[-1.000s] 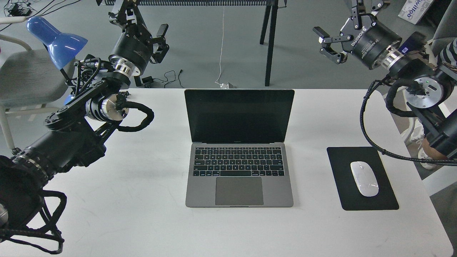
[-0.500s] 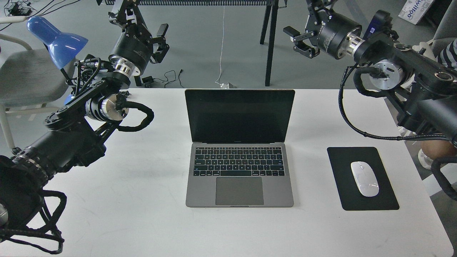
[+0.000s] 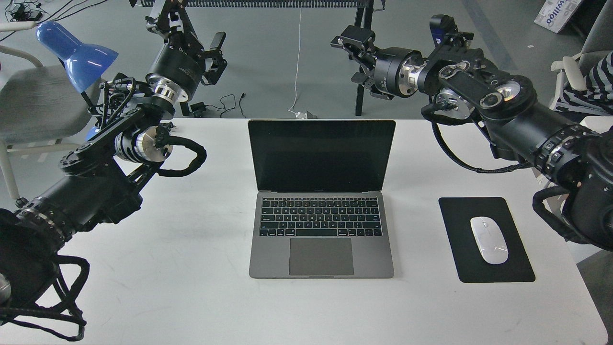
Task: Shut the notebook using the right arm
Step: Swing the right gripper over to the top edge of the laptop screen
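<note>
The notebook (image 3: 321, 201) is a space-grey laptop that stands open in the middle of the white table (image 3: 191, 297), black screen upright and facing me. My right arm (image 3: 507, 115) reaches in from the right, across and above the table's far right corner. My right gripper (image 3: 348, 58) is open and empty. It points left and hovers above and behind the lid's top right edge, apart from it. My left gripper (image 3: 191, 29) is open and empty, raised behind the table's far left corner.
A white mouse (image 3: 488, 239) lies on a black mouse pad (image 3: 479, 273) right of the notebook. A blue lamp (image 3: 76, 52) and a grey chair (image 3: 33, 108) are at the far left. A black table leg (image 3: 362, 72) stands behind the notebook. A person's striped sleeve (image 3: 594, 76) shows at far right.
My right arm has swung left, bringing the gripper from the far right to just behind the lid's top right edge. The notebook and left arm have not moved.
</note>
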